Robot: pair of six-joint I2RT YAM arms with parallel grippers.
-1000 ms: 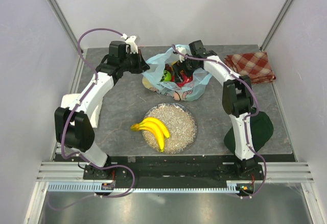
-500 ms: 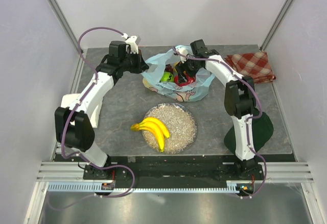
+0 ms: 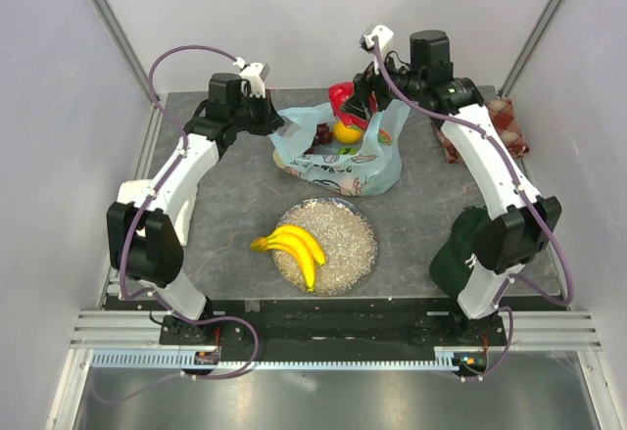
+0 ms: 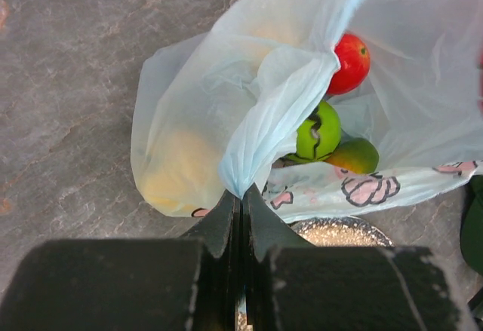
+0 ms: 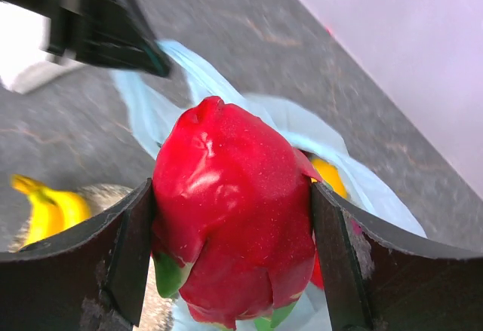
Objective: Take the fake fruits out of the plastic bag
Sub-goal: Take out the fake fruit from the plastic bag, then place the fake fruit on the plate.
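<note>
The light blue plastic bag (image 3: 338, 161) lies at the back middle of the table. My left gripper (image 3: 275, 123) is shut on its left handle (image 4: 260, 139). A red apple (image 4: 349, 62), a green piece (image 4: 318, 130) and a green-orange mango (image 4: 355, 155) lie inside it. My right gripper (image 3: 350, 105) is shut on the pink-red dragon fruit (image 5: 234, 210) and holds it above the bag's mouth. A yellow fruit (image 3: 347, 132) shows in the bag below it. The yellow banana bunch (image 3: 292, 247) lies on the left edge of a speckled plate (image 3: 348, 244).
A red checkered cloth (image 3: 509, 117) lies at the back right, partly behind my right arm. A dark green object (image 3: 490, 249) sits at the near right. The enclosure walls stand close behind the bag.
My right gripper has risen out of the bag with the dragon fruit in it, and the right arm has swung back and up. The left gripper still holds the handle.
</note>
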